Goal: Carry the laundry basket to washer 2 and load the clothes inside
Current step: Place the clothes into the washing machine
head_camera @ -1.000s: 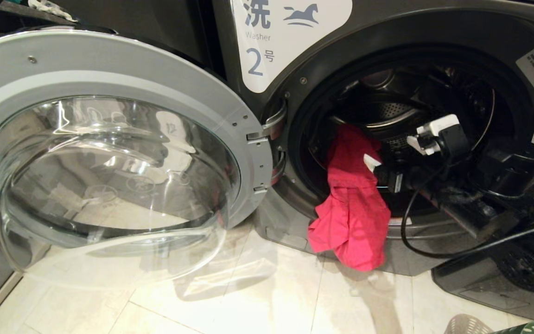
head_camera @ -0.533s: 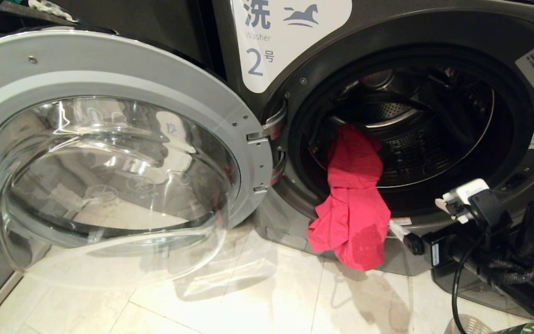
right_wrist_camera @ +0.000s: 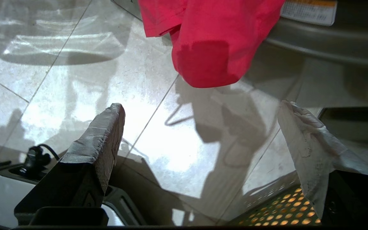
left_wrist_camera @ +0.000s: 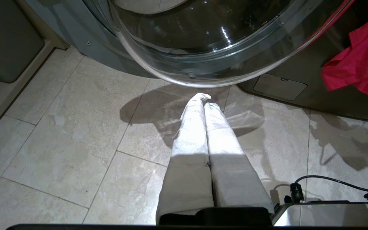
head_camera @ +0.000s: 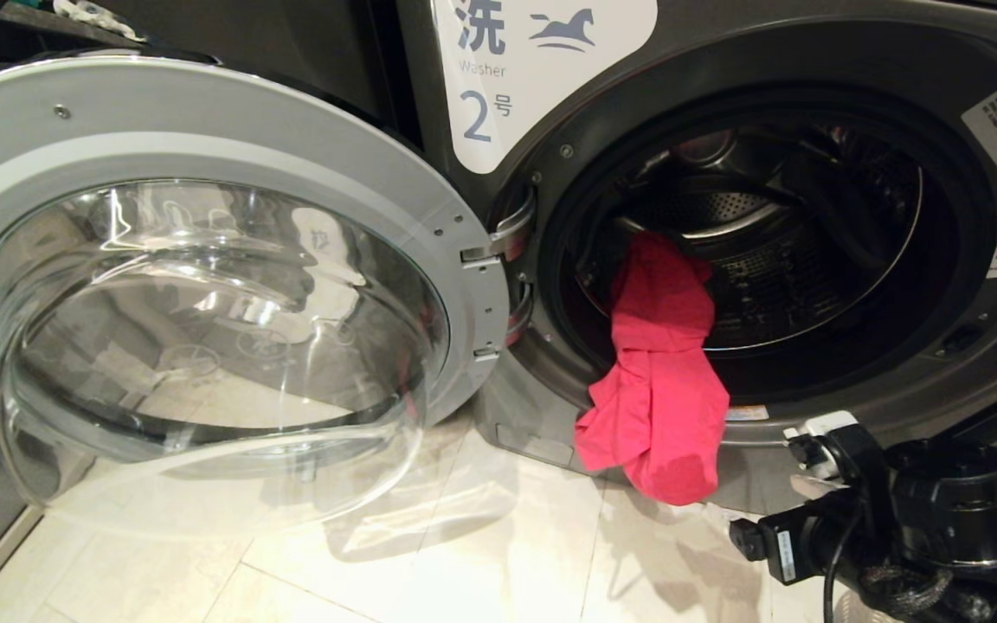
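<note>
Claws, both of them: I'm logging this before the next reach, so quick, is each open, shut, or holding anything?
Left claw: shut, holding nothing, above the floor tiles.
Right claw: open, empty, below the hanging red-pink cloth.

The floor (head_camera: 481,554) is pale beige stone tile with thin grout lines, marked by the shadow of the open door above it. Washer 2 (head_camera: 723,78) stands on it at the far side. At the near right a perforated green basket (right_wrist_camera: 279,214) rests on the tiles.
</note>
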### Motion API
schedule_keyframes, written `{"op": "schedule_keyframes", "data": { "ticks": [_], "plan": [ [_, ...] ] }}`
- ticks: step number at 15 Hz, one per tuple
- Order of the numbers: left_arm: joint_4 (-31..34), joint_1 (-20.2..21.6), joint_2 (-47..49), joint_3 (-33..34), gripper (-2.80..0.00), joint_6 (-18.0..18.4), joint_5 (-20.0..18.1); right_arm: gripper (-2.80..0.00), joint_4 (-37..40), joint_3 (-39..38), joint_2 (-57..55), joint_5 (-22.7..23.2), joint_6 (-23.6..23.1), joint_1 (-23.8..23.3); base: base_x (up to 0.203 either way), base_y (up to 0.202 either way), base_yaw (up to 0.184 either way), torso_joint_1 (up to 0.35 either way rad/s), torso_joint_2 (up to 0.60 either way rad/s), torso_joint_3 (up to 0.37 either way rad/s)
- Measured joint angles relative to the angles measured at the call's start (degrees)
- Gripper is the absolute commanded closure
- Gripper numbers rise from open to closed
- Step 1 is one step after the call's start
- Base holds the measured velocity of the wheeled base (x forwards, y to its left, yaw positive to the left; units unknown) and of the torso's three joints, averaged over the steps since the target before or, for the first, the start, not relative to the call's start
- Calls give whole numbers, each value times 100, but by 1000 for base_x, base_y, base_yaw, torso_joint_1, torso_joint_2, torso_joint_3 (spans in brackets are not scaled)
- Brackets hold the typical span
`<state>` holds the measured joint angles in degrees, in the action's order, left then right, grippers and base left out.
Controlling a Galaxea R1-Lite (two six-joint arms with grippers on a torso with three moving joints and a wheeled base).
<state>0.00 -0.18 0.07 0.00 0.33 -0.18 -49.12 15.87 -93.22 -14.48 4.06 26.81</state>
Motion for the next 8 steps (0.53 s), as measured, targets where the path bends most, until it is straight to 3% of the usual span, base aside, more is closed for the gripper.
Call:
{"op": "schedule_keyframes", "data": {
  "ticks": [2, 5, 8],
  "plan": [
    [0, 0, 0, 0, 0, 0, 0, -280, 37, 322, -434, -355, 373, 179, 0, 0, 0, 0, 0, 0],
    [0, 0, 0, 0, 0, 2, 2, -280, 45, 921, -1160, -829, 567, 242, 0, 0, 0, 0, 0, 0],
    [0, 0, 0, 0, 0, 0, 2, -280, 47, 1383, -1817, -917, 668, 125, 0, 0, 0, 0, 0, 0]
  ]
}}
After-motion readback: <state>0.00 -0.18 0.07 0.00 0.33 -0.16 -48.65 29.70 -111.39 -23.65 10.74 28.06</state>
